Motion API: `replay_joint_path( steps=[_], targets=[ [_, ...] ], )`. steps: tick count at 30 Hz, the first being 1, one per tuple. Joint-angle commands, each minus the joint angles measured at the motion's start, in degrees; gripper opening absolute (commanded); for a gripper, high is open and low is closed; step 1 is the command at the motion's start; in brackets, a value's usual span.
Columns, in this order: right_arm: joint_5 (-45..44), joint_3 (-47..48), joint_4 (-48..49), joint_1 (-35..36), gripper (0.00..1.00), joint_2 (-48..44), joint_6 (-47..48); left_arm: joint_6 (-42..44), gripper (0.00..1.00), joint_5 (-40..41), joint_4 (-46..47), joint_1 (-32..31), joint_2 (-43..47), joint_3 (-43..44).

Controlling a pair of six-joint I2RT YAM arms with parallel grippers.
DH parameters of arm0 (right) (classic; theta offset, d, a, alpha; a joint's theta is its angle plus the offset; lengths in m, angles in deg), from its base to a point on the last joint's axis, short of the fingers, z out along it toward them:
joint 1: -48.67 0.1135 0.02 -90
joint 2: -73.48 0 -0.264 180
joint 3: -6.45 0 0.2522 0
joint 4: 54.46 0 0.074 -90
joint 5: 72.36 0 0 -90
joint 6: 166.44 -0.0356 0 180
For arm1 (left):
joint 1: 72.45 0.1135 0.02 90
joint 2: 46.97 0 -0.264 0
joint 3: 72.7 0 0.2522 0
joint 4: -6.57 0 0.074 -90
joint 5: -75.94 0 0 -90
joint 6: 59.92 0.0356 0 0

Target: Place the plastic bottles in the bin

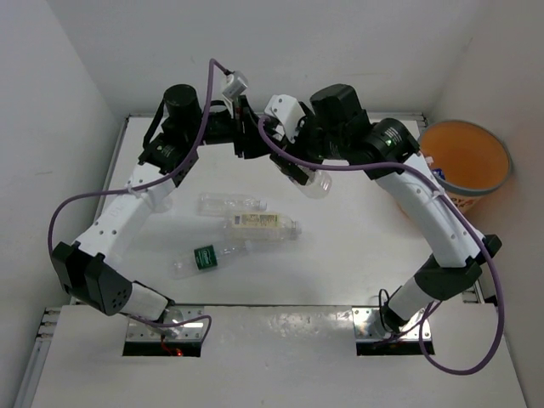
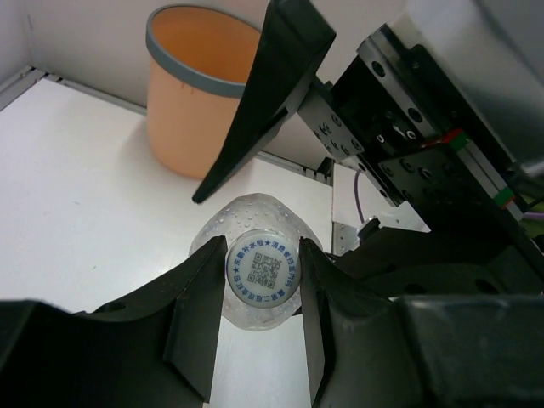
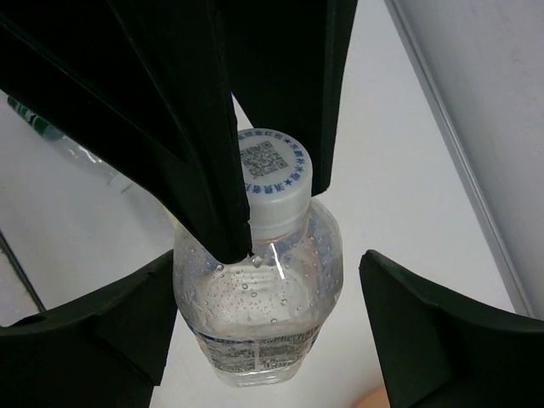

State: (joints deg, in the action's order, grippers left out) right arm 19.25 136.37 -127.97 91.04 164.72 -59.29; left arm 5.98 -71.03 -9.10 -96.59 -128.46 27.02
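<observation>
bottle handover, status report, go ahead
Left end effector shut on capped bottle at the neck. Right end effector open around its body. Three bottles on table. Orange bin unobstructed.

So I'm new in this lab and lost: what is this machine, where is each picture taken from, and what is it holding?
Two robot arms are bolted to a white table. One picture looks down from above; the other two come from cameras on each wrist. The left claw is shut on the cap of a clear bottle. The right claw stands open around that bottle's body, not clearly touching it. Three more bottles lie on the table: a nearly plain one, a cream-labelled one and a green-labelled one. The orange bin waits at the right.
</observation>
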Motion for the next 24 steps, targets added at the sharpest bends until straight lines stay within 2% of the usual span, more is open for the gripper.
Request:
replay_joint_path(
  steps=[1, 4, 6, 7, 8, 10, 13, 17, 20, 21, 22, 23, 24],
  targets=[
    [2.61, 0.38, 0.42, -1.50, 0.79, 1.31, -0.71, -3.23, 0.00, -3.59, 4.55, -0.73, 3.71, -0.78],
    [3.93, 1.26, 0.24, -2.46, 0.66, 1.66, -0.97, -3.24, 0.00, -4.11, 5.08, -0.73, 3.71, -0.79],
    [4.54, 1.44, -0.19, -3.08, 0.53, 1.66, -0.71, -3.24, 0.10, -4.11, 5.08, -0.20, 3.71, -0.79],
    [4.63, 1.44, -0.72, -3.08, 0.45, 1.48, -0.45, -4.02, 0.36, -4.11, 5.77, 0.32, 3.71, -0.79],
    [4.81, 1.35, -0.81, -3.95, 0.31, 1.31, -0.45, -5.33, 0.61, -3.50, 5.78, 1.37, 3.71, -0.79],
    [4.81, 1.18, -0.73, -4.92, 0.21, 0.17, -0.97, -6.14, 0.97, -2.10, 5.78, 2.86, 3.71, -0.79],
    [5.07, 2.14, 0.33, -10.54, 0.17, -2.46, -3.25, -5.62, 1.00, 1.42, 2.18, 7.17, 3.71, 0.62],
    [4.02, 0.92, 5.42, -23.98, 0.10, -6.86, -7.56, -1.67, 1.00, 5.19, -3.17, 14.81, 1.96, 5.35],
    [0.77, -2.86, 13.75, -34.35, 0.07, -10.81, -9.50, 1.77, 1.00, 7.66, -9.41, 20.70, 0.20, 9.40],
    [0.24, -3.22, 15.43, -41.51, 0.07, -12.04, -10.89, 2.90, 1.00, 8.19, -11.60, 23.32, 0.19, 9.93],
    [0.59, -3.57, 16.93, -44.62, 0.06, -12.23, -11.52, 3.79, 1.00, 6.80, -13.62, 24.39, -1.37, 9.94],
    [1.03, -4.70, 18.42, -51.96, 0.06, -12.75, -12.22, 4.66, 1.00, 5.57, -17.39, 25.45, -2.08, 10.63],
    [3.38, -5.06, 19.13, -54.47, 0.06, -12.84, -13.09, 5.37, 1.00, 5.55, -19.16, 27.20, -2.61, 10.64]
  ],
)
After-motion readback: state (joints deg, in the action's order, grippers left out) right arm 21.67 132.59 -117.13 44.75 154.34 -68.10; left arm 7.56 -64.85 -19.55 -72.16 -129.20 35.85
